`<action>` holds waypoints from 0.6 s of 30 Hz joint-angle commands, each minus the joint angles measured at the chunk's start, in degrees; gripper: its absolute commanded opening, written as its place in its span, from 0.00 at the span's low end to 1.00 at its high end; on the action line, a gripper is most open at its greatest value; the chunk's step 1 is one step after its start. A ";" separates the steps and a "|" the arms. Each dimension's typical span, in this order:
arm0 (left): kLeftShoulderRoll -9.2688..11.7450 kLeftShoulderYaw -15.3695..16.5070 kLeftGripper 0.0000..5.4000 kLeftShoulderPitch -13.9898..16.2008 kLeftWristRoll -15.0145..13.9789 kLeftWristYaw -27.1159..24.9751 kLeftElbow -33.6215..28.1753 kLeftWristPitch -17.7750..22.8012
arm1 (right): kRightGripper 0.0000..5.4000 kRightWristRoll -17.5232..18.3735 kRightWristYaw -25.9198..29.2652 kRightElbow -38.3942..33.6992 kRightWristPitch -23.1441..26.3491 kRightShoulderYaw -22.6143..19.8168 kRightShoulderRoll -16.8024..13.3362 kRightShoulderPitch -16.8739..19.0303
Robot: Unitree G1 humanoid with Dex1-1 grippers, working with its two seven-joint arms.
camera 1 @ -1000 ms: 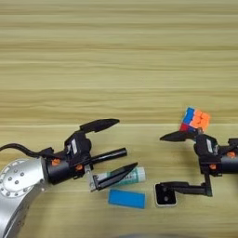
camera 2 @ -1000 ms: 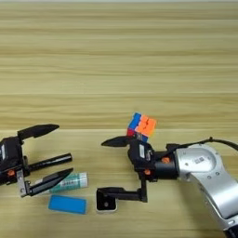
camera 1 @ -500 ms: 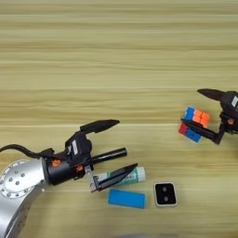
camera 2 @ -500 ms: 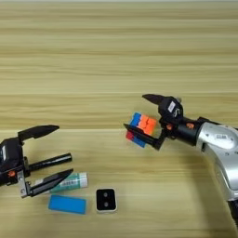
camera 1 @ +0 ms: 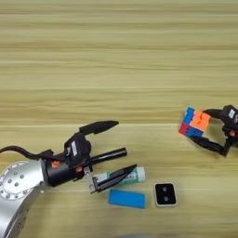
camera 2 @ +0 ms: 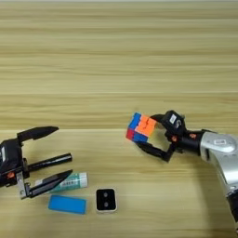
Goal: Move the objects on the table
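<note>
- Right eye view shows the right gripper [camera 2: 155, 135] on the right side of the wide light-brown wooden table [camera 2: 116, 60], with the grey forearm reaching in from the right edge.
- Its two black fingers are around the multicoloured puzzle cube [camera 2: 141, 128]: one finger lies along the cube's upper right side, the other runs beneath its lower edge.
- The cube, showing blue, orange and red faces, is tilted; whether it touches the table cannot be told.
- The left gripper [camera 1: 114, 148] sits at the lower left, its grey rounded arm coming in from the bottom-left corner.
- Its fingers are spread wide, one pointing right above the black marker pen [camera 1: 108, 155], the other lying low just in front of the white-green glue stick [camera 1: 135, 175].
- The marker lies between those two fingers, slanting up to the right; nothing is pinched.
- The glue stick lies on its side just below the marker, partly hidden by the lower finger.
- The flat blue rectangular block [camera 1: 126, 199] lies flat just below the glue stick, near the bottom edge.
- The small white square with a black face [camera 1: 165, 194] lies just right of the blue block, apart from it and well apart from the cube.
</note>
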 commanded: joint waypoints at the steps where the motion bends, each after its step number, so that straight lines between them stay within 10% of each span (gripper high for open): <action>1: 0.83 0.56 1.00 0.05 0.37 -0.29 -0.30 -0.15 | 0.99 -1.96 -0.37 1.96 -1.01 0.72 0.51 -1.65; 18: 0.49 0.18 1.00 -0.17 0.72 0.08 -0.24 -0.02 | 0.65 -3.00 -1.74 3.12 -1.87 0.05 1.98 -3.56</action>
